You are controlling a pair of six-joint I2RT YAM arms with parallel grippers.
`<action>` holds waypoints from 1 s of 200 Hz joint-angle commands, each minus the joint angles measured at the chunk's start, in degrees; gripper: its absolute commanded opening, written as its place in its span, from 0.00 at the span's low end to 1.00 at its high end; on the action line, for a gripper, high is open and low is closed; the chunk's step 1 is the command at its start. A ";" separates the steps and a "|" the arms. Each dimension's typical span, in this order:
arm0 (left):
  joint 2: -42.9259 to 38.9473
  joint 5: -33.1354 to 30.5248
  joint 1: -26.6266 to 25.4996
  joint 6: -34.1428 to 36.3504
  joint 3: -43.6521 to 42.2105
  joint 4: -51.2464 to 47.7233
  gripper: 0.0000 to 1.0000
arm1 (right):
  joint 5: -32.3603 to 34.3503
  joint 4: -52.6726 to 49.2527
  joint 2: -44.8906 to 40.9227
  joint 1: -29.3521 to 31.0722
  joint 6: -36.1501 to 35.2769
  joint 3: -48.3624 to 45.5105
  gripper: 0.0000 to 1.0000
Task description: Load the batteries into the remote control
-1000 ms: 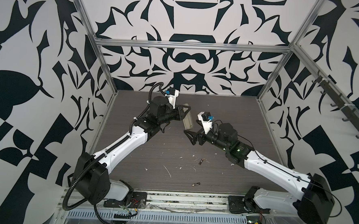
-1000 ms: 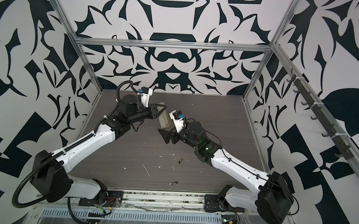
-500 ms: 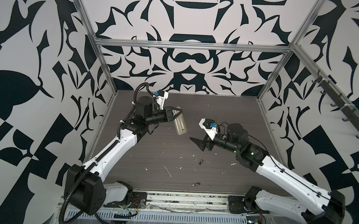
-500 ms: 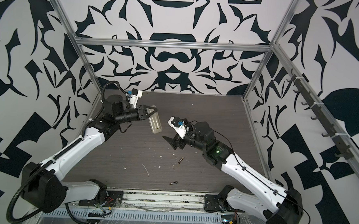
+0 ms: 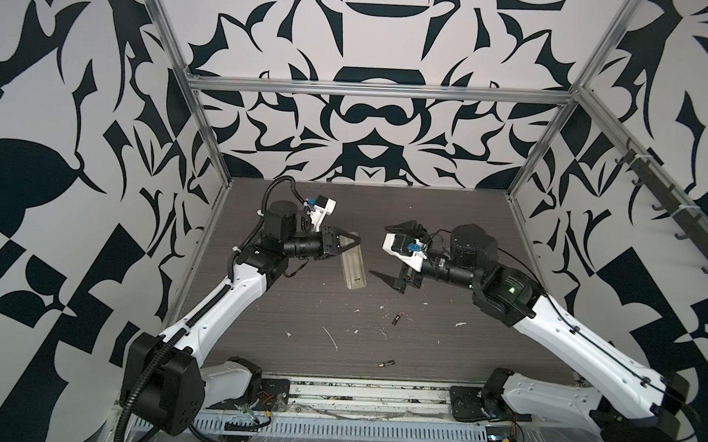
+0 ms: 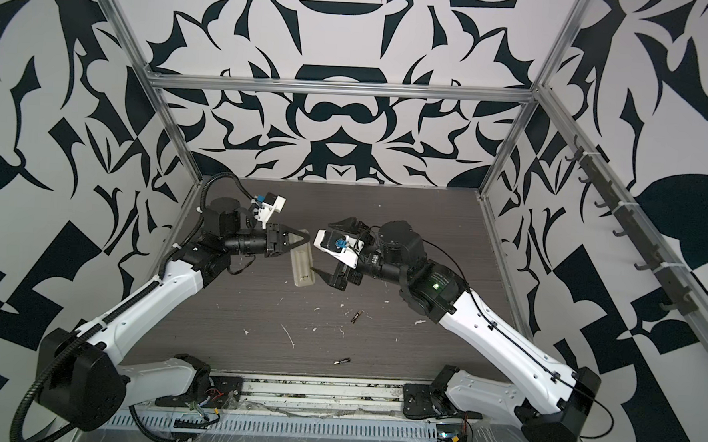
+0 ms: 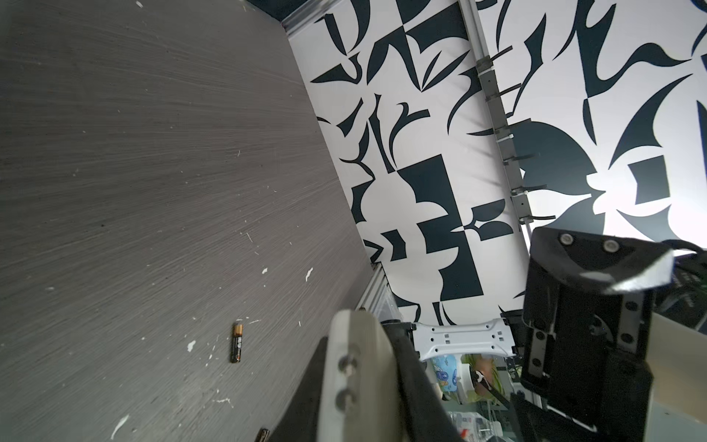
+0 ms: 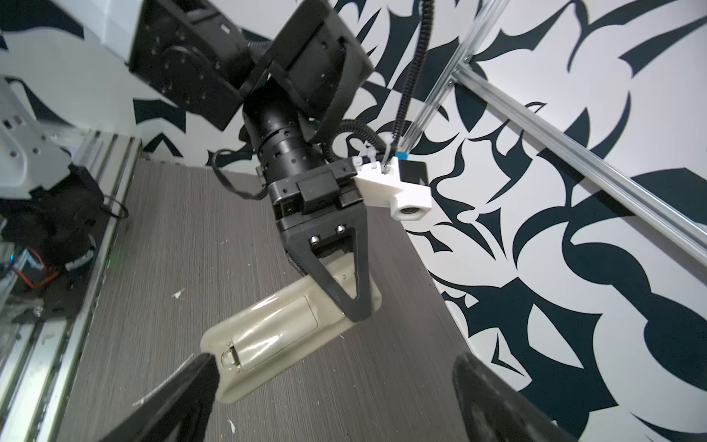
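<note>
Both top views show a dark grey wood-grain table (image 5: 448,218) inside a frame of aluminium rails with black-and-white patterned walls. White scraps (image 5: 331,337) are strewn over the near half of the table. Among them lie the two small dark cylindrical batteries with gold-brown bands, apart from each other: one (image 5: 397,318) (image 6: 356,316) toward the middle, the other (image 5: 387,363) (image 6: 342,360) closer to the front rail. The left wrist view catches one battery (image 7: 237,341) flat on the table.

The slim rectangular beige-backed plastic remote control (image 5: 352,267) (image 6: 302,265) is left of the table's centre and appears to be clear of the surface. The left gripper (image 5: 353,240) (image 8: 355,310) is clamped on its far end, and a black triangular finger crosses that end and hides part of it. The remote's long axis runs from that grip toward the front rail, leaning slightly right. Its free end points at the near side.

In the right wrist view the remote's (image 8: 267,336) back faces the camera. The battery recess shows a metal contact near the free end.

The right gripper (image 5: 380,251) (image 8: 334,361) hangs just right of the remote with its jaws spread wide, holding nothing. Its white camera mount covers part of it in the top views.
</note>
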 commanded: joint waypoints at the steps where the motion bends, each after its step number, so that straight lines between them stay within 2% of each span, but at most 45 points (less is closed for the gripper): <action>1: -0.04 4.56 0.21 -0.56 0.55 -1.14 0.06 | 3.06 -6.86 2.43 2.91 -6.90 5.06 0.99; 32: -0.26 5.50 0.52 0.97 1.11 -4.19 0.05 | 6.51 -9.80 4.49 5.67 -9.57 7.28 1.00; 86: 0.69 6.80 0.52 0.42 1.26 -5.75 0.03 | 16.78 -11.06 7.48 11.84 -14.16 8.30 0.99; 200: 1.53 6.34 0.53 1.10 1.09 -8.10 0.00 | 17.97 -9.41 9.24 12.75 -13.88 8.11 0.99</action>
